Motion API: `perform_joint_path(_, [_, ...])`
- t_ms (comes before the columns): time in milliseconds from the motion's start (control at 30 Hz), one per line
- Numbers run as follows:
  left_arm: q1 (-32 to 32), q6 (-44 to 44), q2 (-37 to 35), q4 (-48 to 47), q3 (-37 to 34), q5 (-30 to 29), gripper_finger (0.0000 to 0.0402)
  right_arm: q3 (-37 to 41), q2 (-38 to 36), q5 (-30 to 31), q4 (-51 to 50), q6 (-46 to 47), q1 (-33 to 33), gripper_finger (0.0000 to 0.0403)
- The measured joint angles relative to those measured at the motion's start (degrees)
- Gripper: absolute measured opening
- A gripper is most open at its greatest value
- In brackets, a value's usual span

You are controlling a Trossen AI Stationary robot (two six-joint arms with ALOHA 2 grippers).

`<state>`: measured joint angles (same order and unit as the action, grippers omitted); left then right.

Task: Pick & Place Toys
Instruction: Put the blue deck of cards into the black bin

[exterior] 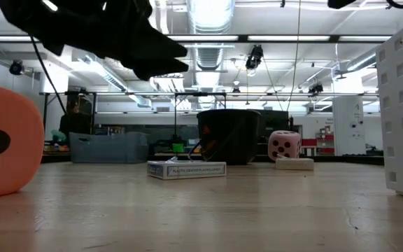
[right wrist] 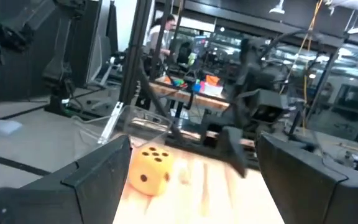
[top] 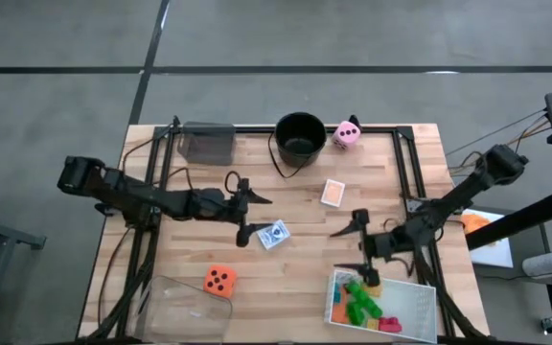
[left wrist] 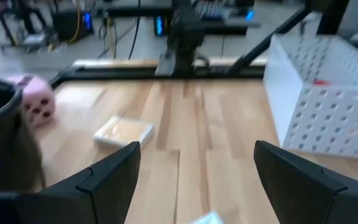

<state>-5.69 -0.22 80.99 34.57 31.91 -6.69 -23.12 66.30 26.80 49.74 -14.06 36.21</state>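
The blue-backed pack of cards (top: pixel 273 235) lies flat near the middle of the tabletop (top: pixel 295 278), and the left tool (top: pixel 248 215) hangs just beside it with its fingers spread and nothing between them. My guess is that this pack is the next pick. To do it well, the tool should centre over the pack, drop low enough to catch its thin edges, and close across the narrow side so it does not slide. An orange-backed pack (top: pixel 333 193) lies well apart, toward the black bucket (top: pixel 300 135) and pink die (top: pixel 347 134). The orange die (top: pixel 219 280) sits near a clear tray (top: pixel 185 309). The right tool (top: pixel 361 247), also released and empty, moves near the white tray (top: pixel 427 305) of bricks (top: pixel 362 307).
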Motion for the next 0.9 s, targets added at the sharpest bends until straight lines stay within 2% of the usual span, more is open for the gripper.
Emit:
perform_joint_path(233, [0.2,-6.3,-2.8,-19.3,4.2,-1.6,0.0317,2.0,-13.0,1.8,-12.6,-1.0,-0.8,0.0338])
perform_joint_path(400, [0.2,-7.5,1.6,-20.5,6.4,-3.8,0.0317,2.0,-17.6,5.0,-18.7,-1.1,-0.8,0.0338])
perform_joint_path(533, [0.2,-7.7,5.4,-21.2,8.6,-3.9,0.0317,2.7,-17.9,6.0,-18.9,-0.4,-0.8,0.0338])
perform_joint_path(667, [0.3,-7.9,8.1,-23.7,11.1,-3.9,0.0317,2.9,-16.3,9.5,-19.4,0.2,-0.9,0.0338])
perform_joint_path(900, [0.4,-11.7,12.8,-36.2,18.2,-3.9,0.0317,2.9,-13.8,10.5,-19.0,0.9,-1.5,0.0338])
